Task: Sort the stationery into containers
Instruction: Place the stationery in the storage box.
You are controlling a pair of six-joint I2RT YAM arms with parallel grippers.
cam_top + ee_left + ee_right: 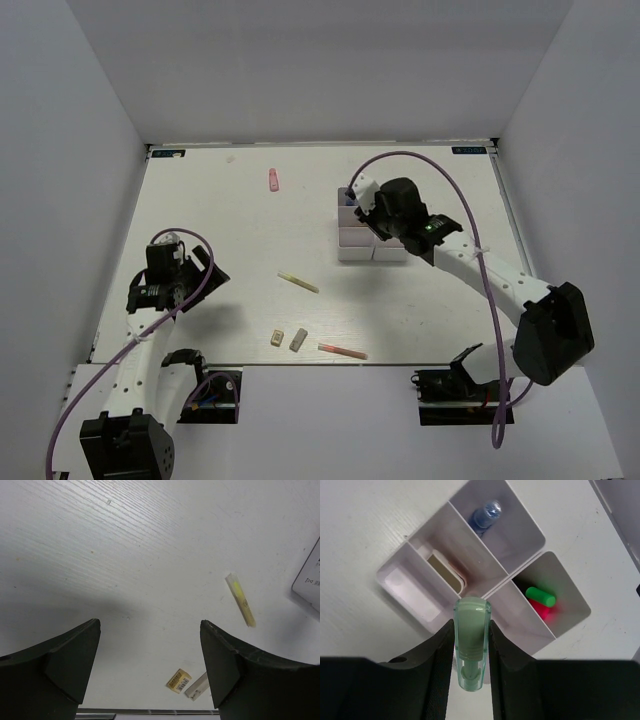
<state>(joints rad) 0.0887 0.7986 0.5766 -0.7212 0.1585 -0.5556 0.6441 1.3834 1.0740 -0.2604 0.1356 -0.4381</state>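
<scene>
Green marker (471, 645) clamped in right claw (471, 626), poised over white box (415, 592).

Lab robot cell: white table (230, 230), plain white walls (320, 70).

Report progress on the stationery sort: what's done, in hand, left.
Done: the white box holds a green-capped highlighter, a red-capped highlighter, a blue-tipped item and a beige eraser. In hand: the right gripper clamps a green marker above the box. Left on the table: pink marker, yellow pen, two erasers, pink pen. The left gripper is open and empty.
</scene>
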